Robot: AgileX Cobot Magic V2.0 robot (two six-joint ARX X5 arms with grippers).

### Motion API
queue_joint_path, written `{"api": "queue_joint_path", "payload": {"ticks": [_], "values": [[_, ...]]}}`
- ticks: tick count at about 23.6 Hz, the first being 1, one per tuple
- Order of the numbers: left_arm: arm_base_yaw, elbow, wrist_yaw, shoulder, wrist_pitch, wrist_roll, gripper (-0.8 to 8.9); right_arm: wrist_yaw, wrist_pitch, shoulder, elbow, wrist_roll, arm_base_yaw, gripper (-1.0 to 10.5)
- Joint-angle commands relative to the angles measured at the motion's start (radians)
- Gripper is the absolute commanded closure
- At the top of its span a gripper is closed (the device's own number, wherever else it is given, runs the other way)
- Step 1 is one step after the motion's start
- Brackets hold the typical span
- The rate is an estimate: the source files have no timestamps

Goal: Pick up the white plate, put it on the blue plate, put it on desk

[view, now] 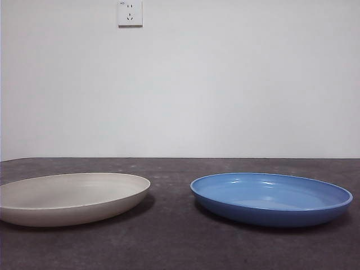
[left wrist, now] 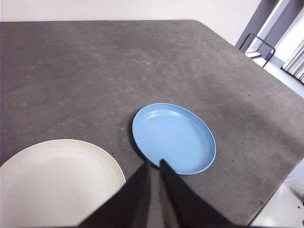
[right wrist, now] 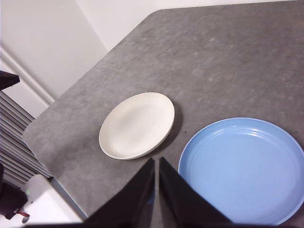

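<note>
On my front camera, white plate (view: pixel 70 197) sits at about eight o'clock on the table (view: pixel 169 242), flat and right side up, its left edge cut off by the frame. Moving right, there's a strip of bare table, then the blue plate (view: pixel 271 198) at about four o'clock, also flat, the two near each other but not touching. Nothing is in either plate. Up at eleven o'clock there's a wall socket (view: pixel 130 13) on the white wall.

Left gripper (left wrist: pixel 153 164) hangs high over the table, fingers nearly pressed together with only a thin slit between them, gripping nothing; below it I see both plates apart. Right gripper (right wrist: pixel 156 161) also hovers high, fingers likewise nearly together and empty, above the gap between the plates.
</note>
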Motion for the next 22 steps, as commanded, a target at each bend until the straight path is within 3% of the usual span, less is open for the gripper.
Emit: {"api": "queue_joint_path", "payload": {"ticks": [1,3,5,8,10,16,22], "values": [[-0.005,0.020,0.005,0.004,0.018,0.026,6.02,-0.001,0.007,0.003,0.014,-0.025,0.004,9.4],[-0.005,0.020,0.005,0.004,0.024,0.026,4.69,-0.001,0.007,0.003,0.014,-0.025,0.004,9.1],[-0.005,0.020,0.005,0.004,0.026,0.026,3.67,0.013,0.008,0.003,0.014,-0.024,0.004,7.7],[-0.005,0.020,0.005,0.004,0.027,0.026,3.33,0.080,0.007,0.003,0.014,-0.019,0.004,4.6],[-0.005,0.020,0.005,0.004,0.026,0.021,3.33,0.088,0.007,0.003,0.014,-0.020,0.004,3.7],[-0.002,0.020,0.005,0.008,0.003,-0.085,2.45,0.094,0.008,0.003,0.014,-0.021,0.004,3.6],[0.019,0.040,0.005,0.042,-0.076,-0.091,2.47,0.087,0.007,0.003,0.014,-0.008,0.004,3.7]]}}
